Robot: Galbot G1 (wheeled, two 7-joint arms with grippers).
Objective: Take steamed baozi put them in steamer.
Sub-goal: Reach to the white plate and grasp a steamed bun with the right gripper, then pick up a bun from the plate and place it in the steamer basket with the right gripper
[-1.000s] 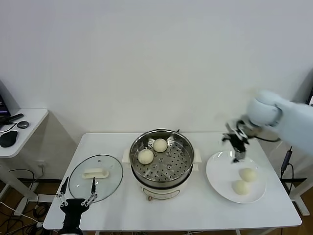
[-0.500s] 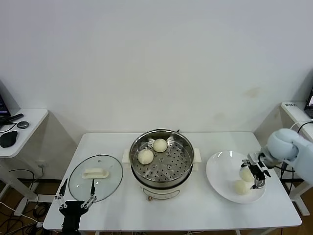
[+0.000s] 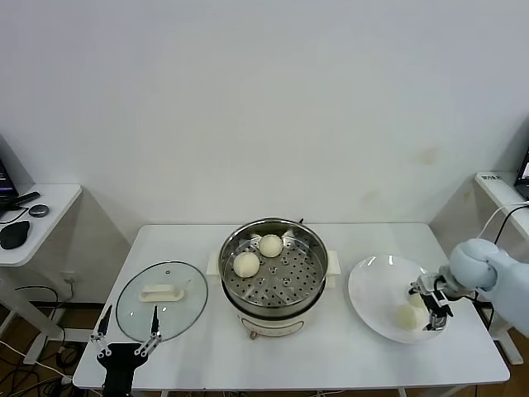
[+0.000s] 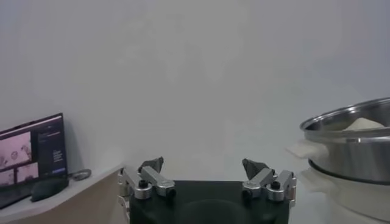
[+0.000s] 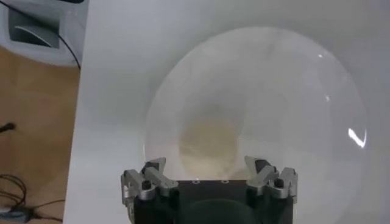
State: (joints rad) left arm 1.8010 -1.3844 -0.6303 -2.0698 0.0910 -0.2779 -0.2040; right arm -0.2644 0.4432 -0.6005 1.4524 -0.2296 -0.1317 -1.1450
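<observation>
**A bare test room, not a kitchen**

A plain white rectangular table (image 3: 347, 347) stands against an unadorned white wall (image 3: 264, 99). At far left, a small white side desk (image 3: 33, 217) carries a black computer mouse (image 3: 12, 235), with loose black cables (image 3: 33, 351) trailing across the wood-toned floor.

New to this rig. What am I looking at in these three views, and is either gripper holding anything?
It is a two-armed robot at a white table. The head view looks down from the robot's head; each wrist view looks out from a camera behind that arm's fingers. On the table: a glass lid, a steel steamer with two baozi inside, and a white plate with two more. The right gripper is down at the plate, open, with a bun between its fingers, not gripped yet. The left gripper waits open by the lid, holding nothing.
</observation>
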